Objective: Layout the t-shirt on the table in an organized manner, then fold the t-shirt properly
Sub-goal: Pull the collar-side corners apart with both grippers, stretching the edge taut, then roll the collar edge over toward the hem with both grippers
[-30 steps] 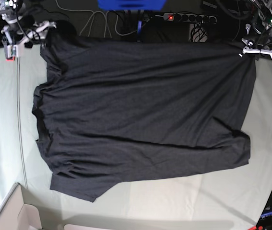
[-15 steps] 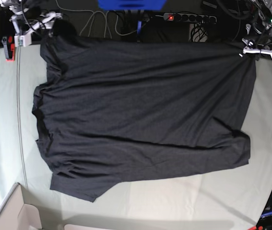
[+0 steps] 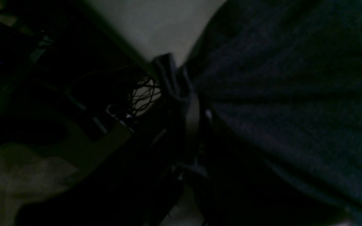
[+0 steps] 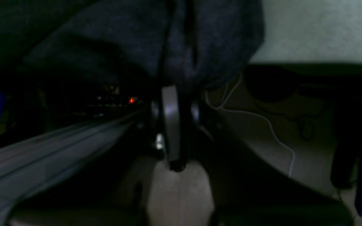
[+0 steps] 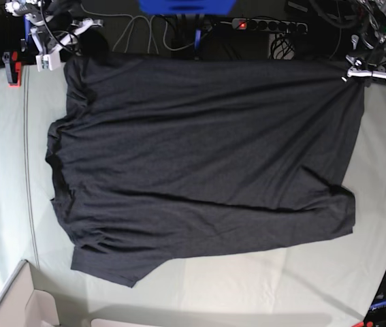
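The black t-shirt (image 5: 199, 157) lies spread flat on the pale grey-green table (image 5: 2, 170), plain side up; no graphic shows. My right gripper (image 5: 70, 49) is at the far left corner of the shirt, shut on a pinch of its cloth (image 4: 181, 53) beyond the table's far edge. My left gripper (image 5: 350, 71) is at the far right corner, shut on a bunched fold of the shirt (image 3: 171, 78). Both wrist views are very dark.
A cardboard box (image 5: 15, 306) stands at the near left corner. A power strip (image 5: 267, 26), cables and a blue object (image 5: 186, 5) lie behind the far edge. A red clamp (image 5: 12, 68) sits at the far left edge.
My right gripper has moved right and away along the far edge, closing on the shirt's far left corner. The left gripper and the rest of the shirt have stayed put.
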Tool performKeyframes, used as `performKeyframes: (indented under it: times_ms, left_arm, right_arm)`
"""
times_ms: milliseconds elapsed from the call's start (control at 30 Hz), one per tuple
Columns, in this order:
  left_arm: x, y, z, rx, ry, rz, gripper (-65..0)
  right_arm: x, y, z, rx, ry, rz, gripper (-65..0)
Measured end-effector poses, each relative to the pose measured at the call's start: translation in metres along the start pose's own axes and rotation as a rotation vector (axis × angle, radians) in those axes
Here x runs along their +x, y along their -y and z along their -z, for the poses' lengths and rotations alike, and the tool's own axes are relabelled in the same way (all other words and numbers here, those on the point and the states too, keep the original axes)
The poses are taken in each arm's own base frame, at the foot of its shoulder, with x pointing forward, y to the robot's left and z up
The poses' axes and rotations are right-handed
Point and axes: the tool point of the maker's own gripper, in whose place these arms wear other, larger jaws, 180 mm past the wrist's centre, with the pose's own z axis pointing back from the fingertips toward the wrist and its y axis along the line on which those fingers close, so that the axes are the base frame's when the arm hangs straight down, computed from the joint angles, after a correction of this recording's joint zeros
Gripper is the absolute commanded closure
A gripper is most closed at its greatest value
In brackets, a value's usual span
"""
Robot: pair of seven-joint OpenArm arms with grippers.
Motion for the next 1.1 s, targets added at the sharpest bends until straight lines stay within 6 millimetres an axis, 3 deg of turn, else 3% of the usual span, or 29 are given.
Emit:
performKeyframes:
  times_ms: [67, 200, 400, 467, 833, 1100]
  left_arm:
    - [0.007, 0.004, -0.003, -0.006, 0.012, 0.013, 0.0]
    - [0.039, 0.018, -0.016, -0.030, 0.102, 0.059, 0.0]
    - [0.060, 0.031, -0.027, -0.054, 0.163, 0.089, 0.0]
    - [0.065, 0.033, -0.030, -0.056, 0.177, 0.097, 0.0]
    - [0.072, 0.031, -0.051, -0.048, 0.211, 0.157, 0.0]
    - [0.056, 0.017, -0.057, -0.018, 0.165, 0.176, 0.0]
  right_arm:
    - [0.007, 0.011, -0.009, -0.039, 0.021, 0.000, 0.0]
    - [0.038, 0.034, -0.034, -0.135, 0.114, -0.029, 0.0]
    - [0.087, 0.031, -0.061, -0.181, 0.251, -0.089, 0.0]
    - [0.095, 0.028, -0.064, -0.173, 0.273, -0.096, 0.0]
    - [0.072, 0.031, -0.069, -0.191, 0.168, -0.108, 0.0]
    - [0.059, 0.039, -0.076, -0.211, 0.137, -0.100, 0.0]
